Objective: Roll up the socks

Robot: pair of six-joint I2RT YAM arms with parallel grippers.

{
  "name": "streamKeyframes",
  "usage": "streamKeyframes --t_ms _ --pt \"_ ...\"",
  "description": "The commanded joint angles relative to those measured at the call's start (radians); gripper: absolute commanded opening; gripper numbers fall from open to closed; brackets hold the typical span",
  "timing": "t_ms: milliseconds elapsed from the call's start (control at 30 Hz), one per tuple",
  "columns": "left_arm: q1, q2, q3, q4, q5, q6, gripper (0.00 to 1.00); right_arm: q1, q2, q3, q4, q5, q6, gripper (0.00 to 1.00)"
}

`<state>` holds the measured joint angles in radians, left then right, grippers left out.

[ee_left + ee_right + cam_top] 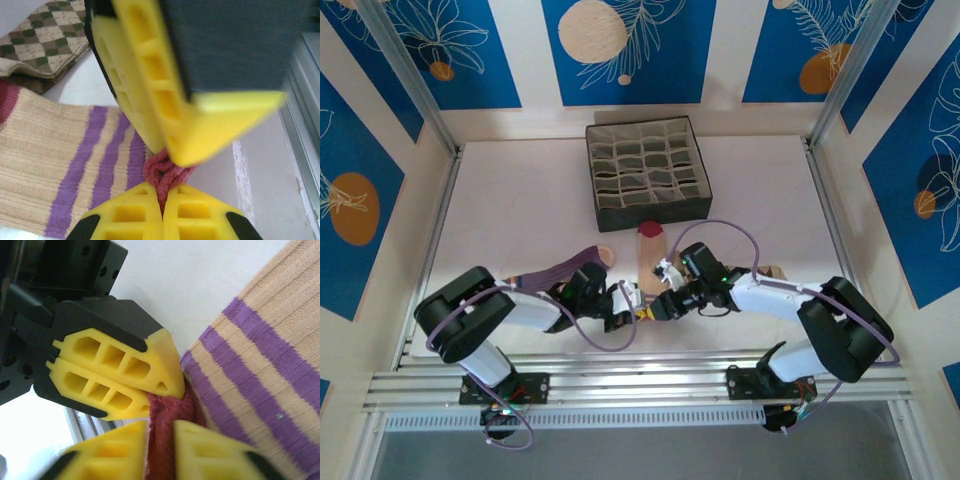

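The beige sock with a maroon toe lies lengthwise at mid-table, its purple-striped cuff nearest me. My left gripper is shut on the sock's maroon cuff edge. My right gripper meets it tip to tip from the other side. Its fingers stand apart, open, with the maroon fabric lying in the gap. From above, the left gripper and right gripper crowd the sock's near end. The dark purple sock lies to the left. The diamond-patterned sock lies beside the right arm.
A grey fabric compartment box stands at the back centre, just beyond the beige sock's toe. Aluminium rails run along the near table edge, close behind both grippers. Frame posts rise at the back corners.
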<state>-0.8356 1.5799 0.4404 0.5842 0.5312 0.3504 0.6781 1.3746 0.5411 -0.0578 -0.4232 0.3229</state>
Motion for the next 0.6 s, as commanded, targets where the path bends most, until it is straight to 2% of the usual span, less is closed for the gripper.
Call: streamKeyframes --t_ms 0,67,200,367,567 --pt "-0.005 -0.06 0.067 -0.206 0.031 0.027 0.0 -0.007 -0.049 -0.027 0.015 -0.021 0.028 0.49" --pt "-0.006 -0.073 0.103 -0.297 0.028 0.028 0.0 -0.011 -0.061 -0.043 0.018 -0.012 0.04 0.54" --pt "-0.003 -0.053 0.179 -0.436 0.037 0.006 0.0 -0.022 -0.056 -0.076 0.046 -0.003 0.082 0.53" --pt "0.004 0.043 0.305 -0.6 0.072 -0.059 0.0 -0.027 -0.018 -0.103 0.093 0.011 0.132 0.34" --pt "0.012 0.113 0.367 -0.657 0.051 -0.102 0.0 -0.03 0.016 -0.089 0.07 0.061 0.153 0.14"
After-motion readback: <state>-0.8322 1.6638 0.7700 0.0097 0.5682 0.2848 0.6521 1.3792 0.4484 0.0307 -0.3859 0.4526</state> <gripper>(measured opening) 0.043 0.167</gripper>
